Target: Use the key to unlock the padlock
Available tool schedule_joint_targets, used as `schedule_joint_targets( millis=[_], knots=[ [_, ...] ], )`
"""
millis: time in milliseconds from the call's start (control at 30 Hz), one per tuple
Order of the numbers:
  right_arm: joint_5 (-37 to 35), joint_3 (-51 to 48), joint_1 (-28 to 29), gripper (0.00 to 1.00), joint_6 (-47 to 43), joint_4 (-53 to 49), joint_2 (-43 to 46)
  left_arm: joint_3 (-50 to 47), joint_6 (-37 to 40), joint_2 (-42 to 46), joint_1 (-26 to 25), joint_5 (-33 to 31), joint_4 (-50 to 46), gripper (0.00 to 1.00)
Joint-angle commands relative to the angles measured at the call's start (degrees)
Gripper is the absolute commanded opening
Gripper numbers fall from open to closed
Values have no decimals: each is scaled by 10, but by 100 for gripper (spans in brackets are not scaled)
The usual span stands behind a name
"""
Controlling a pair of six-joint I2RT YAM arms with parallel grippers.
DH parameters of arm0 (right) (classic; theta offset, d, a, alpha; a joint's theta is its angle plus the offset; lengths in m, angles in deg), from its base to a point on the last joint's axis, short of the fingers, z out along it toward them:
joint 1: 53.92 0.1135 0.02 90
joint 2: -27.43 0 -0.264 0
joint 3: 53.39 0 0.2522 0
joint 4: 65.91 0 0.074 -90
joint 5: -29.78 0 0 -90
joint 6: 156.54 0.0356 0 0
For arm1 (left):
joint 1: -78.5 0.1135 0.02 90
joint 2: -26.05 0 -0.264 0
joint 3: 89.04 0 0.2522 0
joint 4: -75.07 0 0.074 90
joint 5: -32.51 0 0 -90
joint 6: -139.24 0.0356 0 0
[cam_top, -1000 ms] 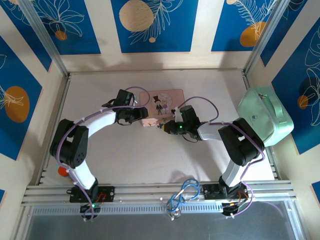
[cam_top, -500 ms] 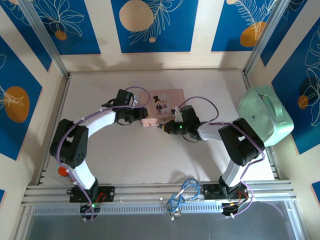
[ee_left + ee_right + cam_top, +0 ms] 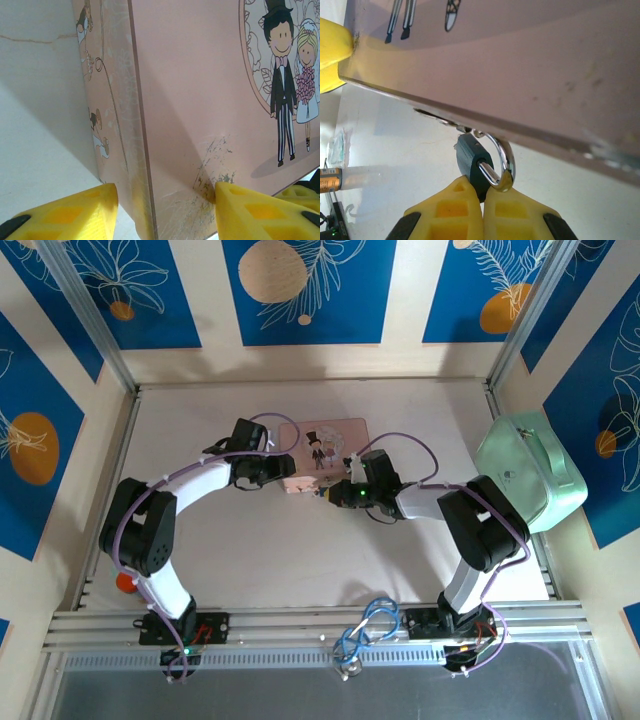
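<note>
The pink illustrated tin box lies mid-table. My left gripper straddles its near-left corner. In the left wrist view, one yellow fingertip presses on the box lid and the other sits by the side wall. The teal padlock hangs by its silvery shackle from the latch on the box. My right gripper is shut, and the padlock's lower end touches its tips. The key is hidden.
A mint-green case stands against the right wall. A small orange object lies by the left arm's base, and a blue cable loop sits on the front rail. The table in front of the box is bare.
</note>
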Motion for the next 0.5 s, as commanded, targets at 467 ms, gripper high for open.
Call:
schedule_joint_targets(
  millis=[467],
  knots=[
    [22,-11,-36,0,36,-51,-16,-24,16,-16,20,-21,-36,49]
  ],
)
